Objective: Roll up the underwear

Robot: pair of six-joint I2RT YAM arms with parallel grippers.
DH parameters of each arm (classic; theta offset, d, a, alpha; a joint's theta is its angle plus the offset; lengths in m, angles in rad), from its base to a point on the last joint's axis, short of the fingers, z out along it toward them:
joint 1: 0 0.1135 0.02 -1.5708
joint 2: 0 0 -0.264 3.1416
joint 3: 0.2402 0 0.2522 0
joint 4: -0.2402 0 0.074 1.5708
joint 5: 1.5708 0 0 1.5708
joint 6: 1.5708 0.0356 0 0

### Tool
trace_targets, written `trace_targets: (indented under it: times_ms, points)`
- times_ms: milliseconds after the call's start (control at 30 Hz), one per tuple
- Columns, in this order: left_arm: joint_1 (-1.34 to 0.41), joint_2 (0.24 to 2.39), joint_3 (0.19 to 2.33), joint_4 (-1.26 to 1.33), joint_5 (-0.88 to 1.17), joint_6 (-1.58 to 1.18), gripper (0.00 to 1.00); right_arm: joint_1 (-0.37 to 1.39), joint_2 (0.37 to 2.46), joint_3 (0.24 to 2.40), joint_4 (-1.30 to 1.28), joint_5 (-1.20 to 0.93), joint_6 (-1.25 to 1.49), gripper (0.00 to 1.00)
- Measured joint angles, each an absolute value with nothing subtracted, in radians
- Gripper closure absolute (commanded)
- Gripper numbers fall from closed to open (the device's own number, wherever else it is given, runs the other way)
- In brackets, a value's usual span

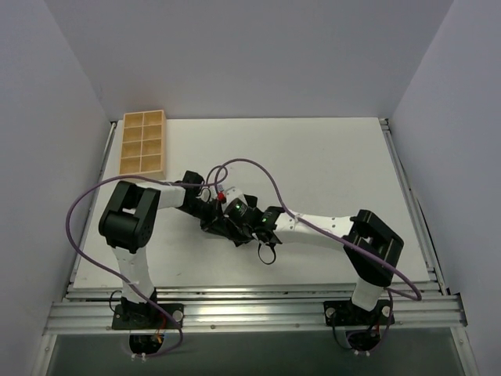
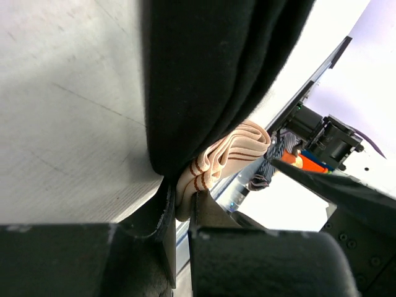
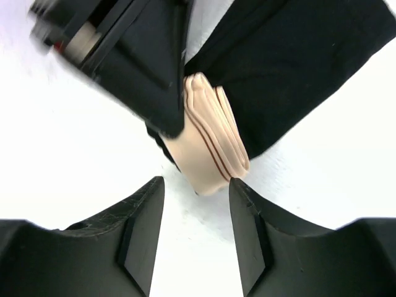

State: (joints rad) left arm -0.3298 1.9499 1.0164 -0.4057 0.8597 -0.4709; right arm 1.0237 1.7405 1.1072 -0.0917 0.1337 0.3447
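The underwear (image 2: 216, 74) is black fabric with a beige striped waistband (image 2: 226, 154). My left gripper (image 2: 179, 204) is shut on a fold of that waistband, and the black cloth bunches just beyond its fingertips. In the right wrist view the folded waistband (image 3: 213, 142) lies on the white table with the black cloth (image 3: 297, 62) behind it. My right gripper (image 3: 197, 185) stands open with its fingertips just short of the waistband's end; the right fingertip touches or nearly touches it. Seen from above, both grippers (image 1: 235, 221) meet mid-table and cover the garment.
A tan wooden compartment tray (image 1: 143, 142) sits at the table's back left corner. The white table (image 1: 329, 157) stretches behind and to the right of the arms. A purple cable (image 1: 258, 168) arcs over both arms. Metal rails (image 1: 250, 309) run along the near edge.
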Motion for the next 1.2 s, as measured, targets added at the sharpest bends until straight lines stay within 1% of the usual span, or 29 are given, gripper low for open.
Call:
trace_targets:
  times_ms: [133,433,867,1067,1200]
  points:
    - [-0.320,1.985,1.059,-0.470,0.879,-0.453,0.98,1.067,1.709,1.080,-0.093,0.198,0.236,0.55]
    - [-0.307,2.008,1.103,-0.551,0.878,-0.439,0.98,1.161,1.715,1.063,-0.097,0.314,0.014,0.48]
    - [-0.305,2.025,1.130,-0.615,0.875,-0.433,0.98,1.221,1.878,1.105,-0.080,0.494,-0.199,0.47]
    - [-0.305,2.025,1.128,-0.628,0.876,-0.433,0.98,1.224,1.914,1.134,-0.054,0.536,-0.239,0.47]
    - [-0.305,2.025,1.115,-0.621,0.893,-0.438,0.98,1.224,1.923,1.134,-0.035,0.548,-0.267,0.50]
